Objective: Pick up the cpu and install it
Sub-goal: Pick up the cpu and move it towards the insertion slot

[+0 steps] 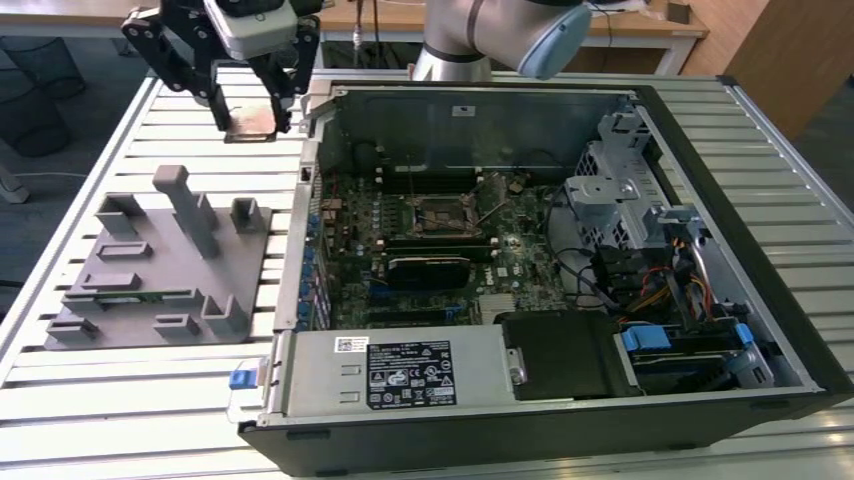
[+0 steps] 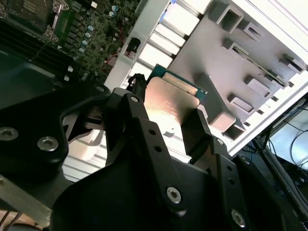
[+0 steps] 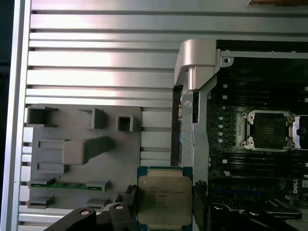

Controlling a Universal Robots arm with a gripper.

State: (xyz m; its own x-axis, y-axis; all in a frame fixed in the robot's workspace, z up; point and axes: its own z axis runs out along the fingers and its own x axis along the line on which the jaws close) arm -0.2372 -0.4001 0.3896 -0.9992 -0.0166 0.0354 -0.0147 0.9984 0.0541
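Hanging up over the slatted table [image 1: 80, 400], the gripper [image 1: 252, 125] was pinching the cpu [image 1: 254, 118] by two opposite edges, so yeah, chip firmly between the fingers [image 2: 192, 130] and off the surface. In the exterior view it was up near the table's far edge, just beside the far corner of the open computer case [image 1: 467, 115] on the exterior view's left, outside the case wall. Both wrist views gave a good look at the cpu [image 3: 164, 197]: silver metal top, thin green edge peeking out around it, held flat. The case took up most of the table toward the exterior view's right, lying on its side with the motherboard [image 1: 400, 250] facing up. The socket [image 1: 438, 212] sat around the middle of that board, well apart from the chip. On the exterior view's left side of the table was a grey holder block [image 1: 160, 270] with a bunch of raised slots, and a green memory stick [image 3: 67, 184] was lying in one of them near the block's edge.
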